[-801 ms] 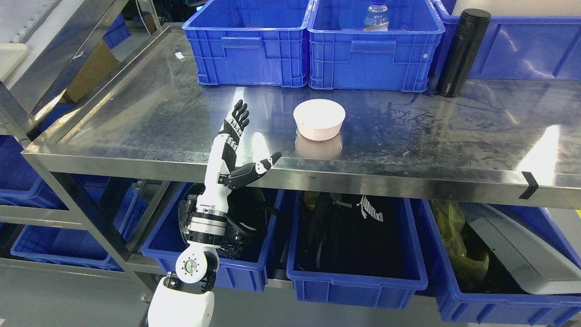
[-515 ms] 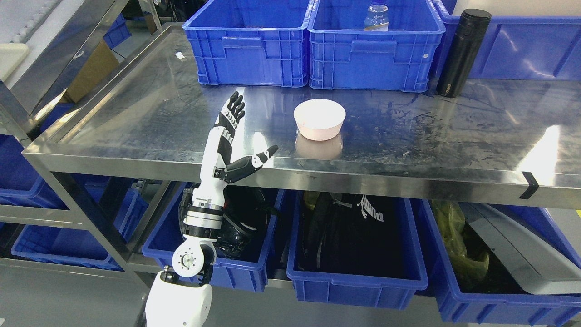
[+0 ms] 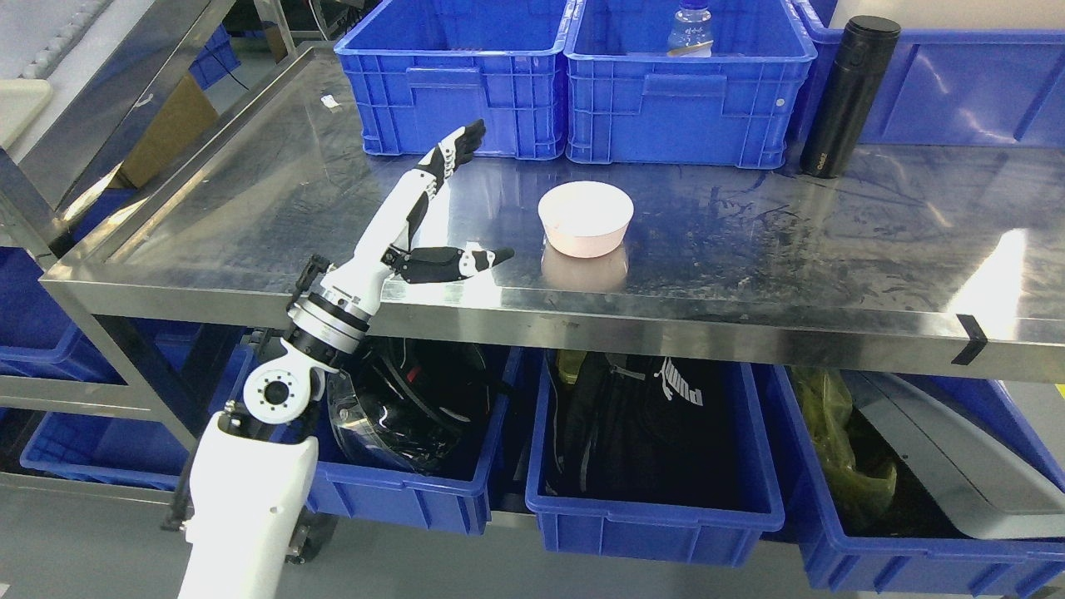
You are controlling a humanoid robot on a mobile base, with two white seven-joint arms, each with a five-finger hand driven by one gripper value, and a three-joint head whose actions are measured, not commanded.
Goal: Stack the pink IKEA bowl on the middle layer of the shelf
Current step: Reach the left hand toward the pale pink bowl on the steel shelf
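Note:
A pink bowl [image 3: 585, 219] stands upright on the steel shelf [image 3: 749, 241], near its front edge at the middle. My left hand [image 3: 437, 208] is raised over the shelf to the left of the bowl, open and empty, fingers stretched toward the back and thumb pointing at the bowl. A gap shows between the thumb tip and the bowl. The right arm does not show.
Three blue crates [image 3: 453, 75] [image 3: 686, 79] stand at the back of the shelf, one holding a bottle [image 3: 689, 25]. A black flask [image 3: 847, 96] stands at the back right. Blue bins [image 3: 657, 449] with bags sit on the layer below.
My left arm has risen and swung up over the shelf; the hand has moved farther back and tilted to the right. The bowl has not moved.

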